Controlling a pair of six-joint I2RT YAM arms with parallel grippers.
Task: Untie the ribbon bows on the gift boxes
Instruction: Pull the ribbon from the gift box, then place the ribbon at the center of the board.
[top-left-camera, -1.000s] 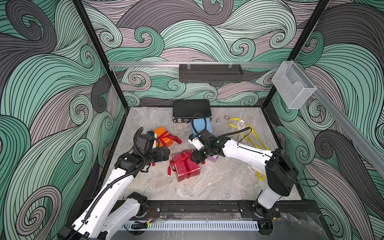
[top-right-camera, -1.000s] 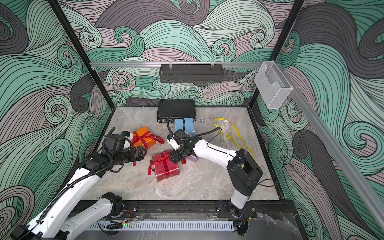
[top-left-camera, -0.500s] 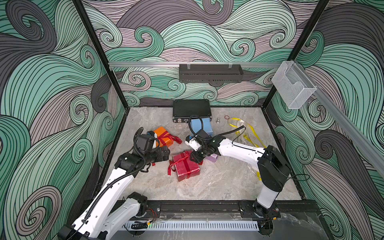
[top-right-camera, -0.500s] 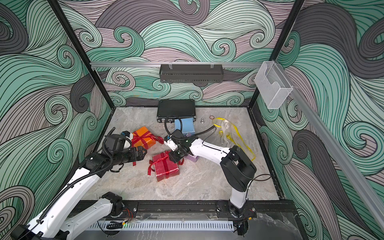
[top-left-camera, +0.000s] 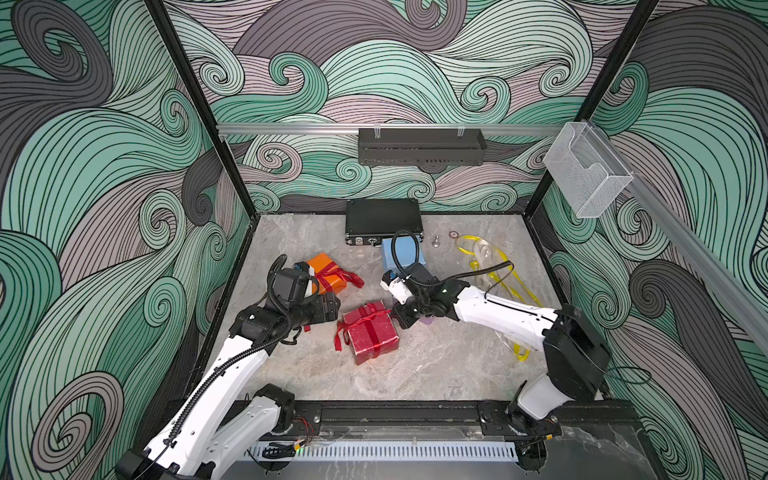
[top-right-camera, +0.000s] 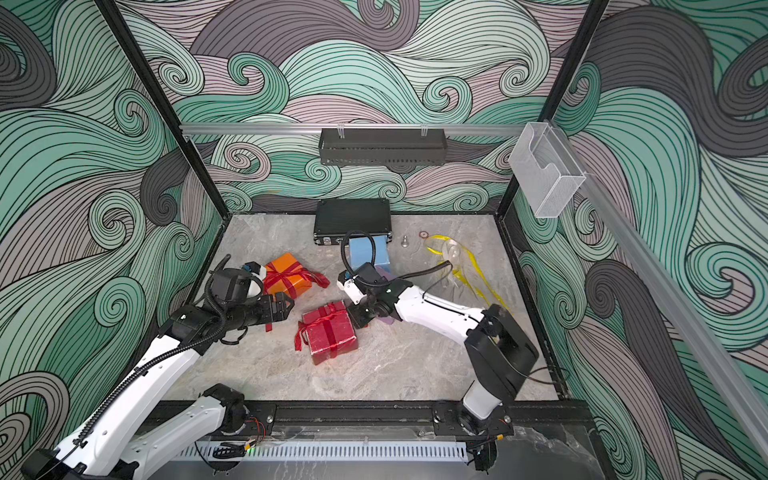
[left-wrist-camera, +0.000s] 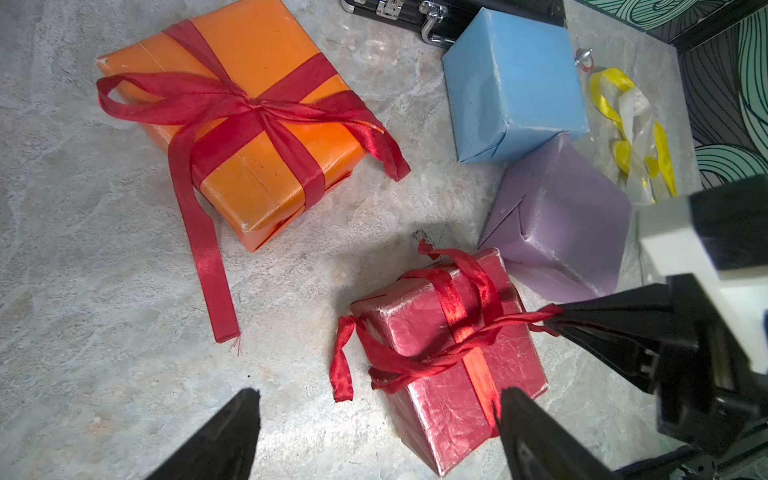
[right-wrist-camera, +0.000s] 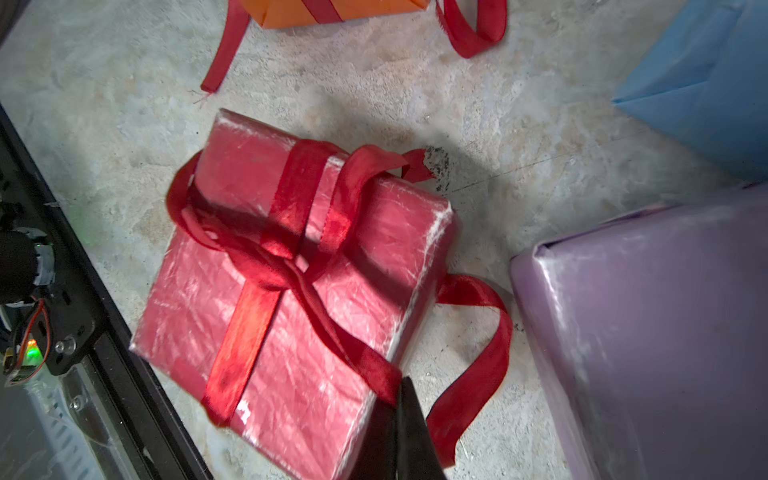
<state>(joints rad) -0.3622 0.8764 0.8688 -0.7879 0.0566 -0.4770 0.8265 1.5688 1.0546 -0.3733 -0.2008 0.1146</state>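
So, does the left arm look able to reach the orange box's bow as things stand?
Probably yes: the left gripper hangs open beside the orange box, its bow lies uncovered, and the right gripper pinches the red box's ribbon.

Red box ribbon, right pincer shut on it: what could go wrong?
1. The red box is unheld, left pincer open and off it: a pull by the right pincer may drag the box, not loosen the red ribbon.
2. Loop or tail in the grip is unclear; the knot could tighten.
3. The lilac box sits close and may get shoved.
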